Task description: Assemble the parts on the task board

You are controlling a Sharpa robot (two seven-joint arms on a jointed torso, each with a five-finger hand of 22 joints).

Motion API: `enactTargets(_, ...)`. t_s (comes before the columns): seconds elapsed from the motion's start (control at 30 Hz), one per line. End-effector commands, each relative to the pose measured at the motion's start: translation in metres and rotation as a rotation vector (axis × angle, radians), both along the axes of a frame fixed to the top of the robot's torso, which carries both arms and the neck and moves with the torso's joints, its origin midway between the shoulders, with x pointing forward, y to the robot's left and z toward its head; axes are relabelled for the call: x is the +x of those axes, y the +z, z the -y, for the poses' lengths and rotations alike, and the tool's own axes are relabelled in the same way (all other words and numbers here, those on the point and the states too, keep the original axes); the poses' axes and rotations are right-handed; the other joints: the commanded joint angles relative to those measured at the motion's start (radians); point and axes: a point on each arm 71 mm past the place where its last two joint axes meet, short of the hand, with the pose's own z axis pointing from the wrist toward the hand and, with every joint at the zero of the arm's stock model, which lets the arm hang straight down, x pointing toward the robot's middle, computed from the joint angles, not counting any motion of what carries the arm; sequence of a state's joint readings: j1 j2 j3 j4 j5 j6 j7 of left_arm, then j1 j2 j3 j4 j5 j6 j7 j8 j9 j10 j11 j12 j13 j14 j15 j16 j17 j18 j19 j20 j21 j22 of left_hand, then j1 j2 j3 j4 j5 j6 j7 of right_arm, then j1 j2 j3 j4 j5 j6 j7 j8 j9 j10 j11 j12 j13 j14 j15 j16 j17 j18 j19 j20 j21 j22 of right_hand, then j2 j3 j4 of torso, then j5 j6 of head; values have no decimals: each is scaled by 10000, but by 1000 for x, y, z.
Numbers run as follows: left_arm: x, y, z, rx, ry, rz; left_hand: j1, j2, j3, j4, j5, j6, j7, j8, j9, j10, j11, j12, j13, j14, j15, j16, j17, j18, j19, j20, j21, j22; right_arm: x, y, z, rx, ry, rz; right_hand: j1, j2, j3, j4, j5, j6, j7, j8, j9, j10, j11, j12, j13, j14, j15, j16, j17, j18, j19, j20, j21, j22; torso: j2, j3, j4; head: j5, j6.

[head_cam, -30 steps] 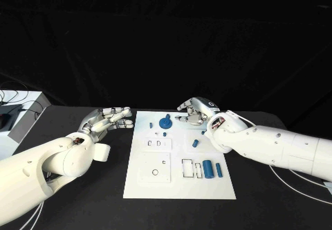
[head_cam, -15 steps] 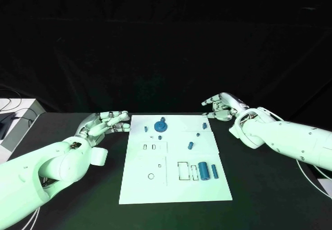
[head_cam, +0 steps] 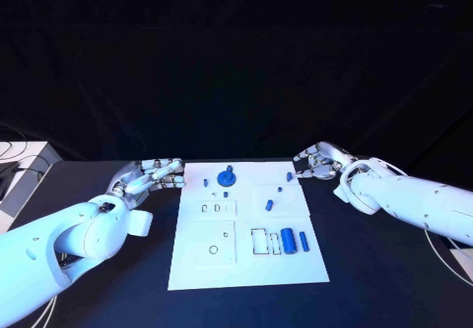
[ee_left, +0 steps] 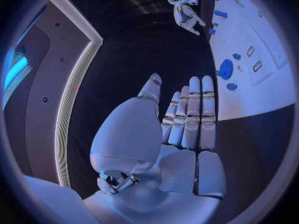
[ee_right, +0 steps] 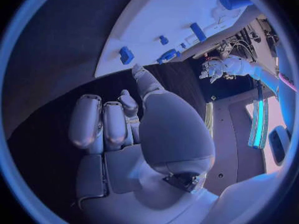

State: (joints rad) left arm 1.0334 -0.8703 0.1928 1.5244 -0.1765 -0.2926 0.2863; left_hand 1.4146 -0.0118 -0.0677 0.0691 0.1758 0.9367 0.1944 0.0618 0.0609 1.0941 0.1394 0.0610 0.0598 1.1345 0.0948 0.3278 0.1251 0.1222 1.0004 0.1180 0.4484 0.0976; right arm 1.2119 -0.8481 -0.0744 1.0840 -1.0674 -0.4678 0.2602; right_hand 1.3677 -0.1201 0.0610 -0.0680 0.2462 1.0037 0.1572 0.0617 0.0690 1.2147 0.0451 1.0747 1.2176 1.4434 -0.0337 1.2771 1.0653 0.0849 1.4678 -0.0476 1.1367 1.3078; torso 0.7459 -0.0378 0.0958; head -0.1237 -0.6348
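The white task board [head_cam: 247, 263] lies in the middle of the black table. On it are a blue gear [head_cam: 227, 179] at the far end, a small peg [head_cam: 269, 203] mid-board, and a thick blue cylinder [head_cam: 288, 240] beside a thinner one [head_cam: 303, 241]. My left hand [head_cam: 147, 176] hovers just off the board's far left corner, fingers straight and side by side, holding nothing. My right hand [head_cam: 320, 161] is off the far right corner with its fingers loosely bent and nothing in them. In the left wrist view my left hand [ee_left: 187, 119] has the gear [ee_left: 225, 68] beyond its fingers.
White recessed plates with small slots [head_cam: 215, 208] and a round hole [head_cam: 215, 251] sit on the board's left half. A white box with cables [head_cam: 24, 160] stands at the table's far left. Black table surface runs along both sides of the board.
My right hand has moved away from above the board near the gear to beyond its far right corner. The left hand has stayed where it was. The camera has shifted slightly.
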Motion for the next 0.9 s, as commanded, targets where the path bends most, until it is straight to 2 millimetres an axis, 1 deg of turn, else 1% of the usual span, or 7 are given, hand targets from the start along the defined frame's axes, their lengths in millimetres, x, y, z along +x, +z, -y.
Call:
enactTargets(0.03, -1, 1, 3, -107, -223, 122, 59, 43, -49, 0, -33, 69, -24, 4, 13, 81, 22, 26, 5, -6, -32, 30, -13, -83, -39, -24, 56, -9, 1, -7, -4, -358, 296, -375, 41, 11, -48, 21, 122, -20, -2, 31, -1, -34, 3, 21, 5, 14, 45, -51, 14, 126, 425, 61, 43, 1543, 11, -19, 4, 14, -53)
enactTargets(0.2, 0, 1, 3, -94, -232, 123, 59, 43, -49, 0, -33, 69, -24, 4, 13, 81, 22, 26, 5, -6, -32, 30, -13, -83, -39, -24, 56, -9, 3, -13, -3, -700, 51, -437, 8, 18, -62, 73, 145, 19, -13, 25, -5, -22, -6, 44, 7, 20, 37, -60, 32, 131, 433, 56, 39, 1540, 29, -8, 60, -51, -85)
enactTargets(0.43, -1, 1, 2, -66, -206, 121, 59, 43, -49, 0, -33, 69, -24, 4, 13, 81, 22, 26, 5, -6, -32, 30, -13, -83, -39, -24, 56, -9, 8, -15, -1, -955, -273, -392, -59, 71, -53, 132, 284, 134, -42, 37, 3, 35, -27, 109, 36, 35, 22, -51, 69, 130, 448, 46, 57, 1545, 77, 3, 92, -106, -102)
enactTargets(0.63, -1, 1, 2, -63, -209, 117, 71, 55, -81, -2, -32, 57, -28, 1, 12, 78, 20, 25, 5, 3, -34, 26, -12, -100, -31, -39, 45, -14, 9, -16, -7, -953, -235, -444, -118, 128, -37, 175, 342, 222, -65, 41, 3, 75, -44, 156, 64, 37, 10, -58, 72, 126, 457, 36, 66, 1548, 80, 5, 99, -131, -164)
enactTargets(0.73, -1, 1, 2, -62, -211, 115, 71, 55, -81, -2, -32, 57, -28, 1, 12, 78, 20, 25, 5, 3, -34, 26, -12, -100, -31, -39, 45, -14, 10, -17, -9, -962, -185, -519, -133, 147, -29, 178, 341, 277, -80, 39, 3, 79, -54, 161, 69, 39, 1, -60, 75, 127, 456, 29, 55, 1545, 73, -11, 103, -136, -195)
enactTargets(0.83, -1, 1, 2, -57, -209, 117, 76, 59, -92, -2, -31, 31, -28, 0, 11, 59, 25, 25, 5, 7, -34, 24, -12, -103, -24, -43, 43, -15, 10, -18, -11, -968, -143, -583, -146, 158, -27, 182, 340, 303, -87, 40, 3, 86, -59, 169, 76, 40, -2, -62, 77, 126, 455, 27, 53, 1545, 88, -8, 112, -127, -196)
enactTargets(0.9, -1, 1, 2, -53, -204, 117, 76, 59, -92, -2, -31, 31, -28, 0, 11, 59, 25, 25, 5, 7, -34, 24, -12, -103, -24, -43, 43, -15, 10, -19, -12, -976, -102, -652, -146, 158, -27, 182, 340, 303, -87, 40, 3, 86, -59, 169, 76, 40, -2, -62, 77, 126, 455, 27, 53, 1545, 81, 7, 98, -107, -241)
